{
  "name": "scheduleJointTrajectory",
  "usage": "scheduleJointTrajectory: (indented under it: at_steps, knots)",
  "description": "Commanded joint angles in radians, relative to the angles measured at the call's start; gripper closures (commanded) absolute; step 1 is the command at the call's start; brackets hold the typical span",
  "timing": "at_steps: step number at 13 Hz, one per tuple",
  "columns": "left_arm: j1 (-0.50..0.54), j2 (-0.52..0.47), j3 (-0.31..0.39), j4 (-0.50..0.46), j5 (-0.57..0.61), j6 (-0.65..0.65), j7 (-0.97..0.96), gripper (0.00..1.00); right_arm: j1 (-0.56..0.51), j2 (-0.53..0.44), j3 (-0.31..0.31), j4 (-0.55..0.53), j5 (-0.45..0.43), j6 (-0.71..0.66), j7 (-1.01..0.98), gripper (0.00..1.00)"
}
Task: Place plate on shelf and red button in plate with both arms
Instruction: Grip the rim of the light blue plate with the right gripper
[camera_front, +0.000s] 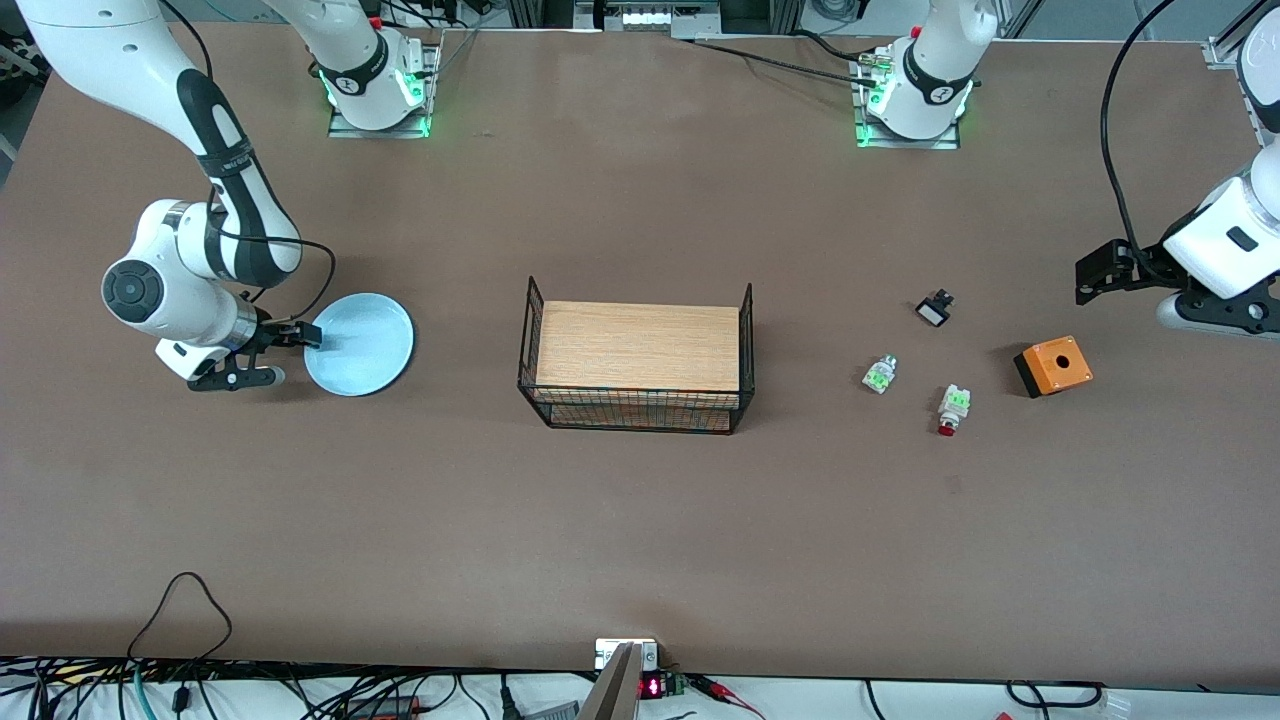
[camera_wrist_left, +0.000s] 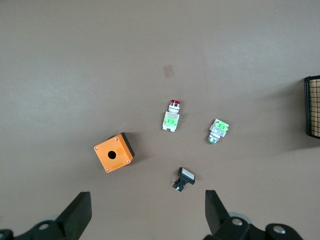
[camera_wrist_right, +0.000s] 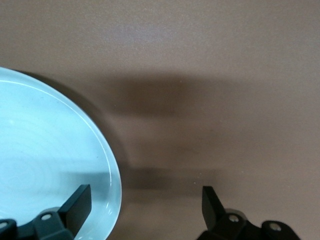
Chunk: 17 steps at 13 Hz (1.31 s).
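The plate lies toward the right arm's end of the table, open room all round it. The right gripper is low at its rim, fingers spread astride the edge, one over the plate, gripping nothing. The red button lies nearest the camera among small parts beside an orange box. The left wrist view shows the left gripper wide open above them
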Motion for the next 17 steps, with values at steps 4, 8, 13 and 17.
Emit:
scheduleJointTrajectory:
  at_steps: [4, 8, 13, 17]
  knots:
    - [0.002, 0.004, 0.005, 0.012, -0.017, -0.006, 0.028, 0.0, 0.012, 0.027, 0.002, -0.013, 0.014, 0.009, -0.012, 0.73]
    - [0.004, 0.004, 0.005, 0.01, -0.017, -0.006, 0.03, 0.0, 0.026, 0.029, 0.002, -0.016, 0.016, -0.002, 0.026, 1.0]
    - [0.002, 0.004, 0.006, 0.01, -0.017, -0.008, 0.03, 0.0, 0.022, -0.148, 0.044, 0.045, 0.025, -0.24, 0.138, 1.0]
    - [-0.001, 0.005, 0.005, 0.013, -0.019, -0.006, 0.028, 0.0, 0.026, -0.252, 0.071, 0.224, 0.132, -0.544, 0.181, 1.0]
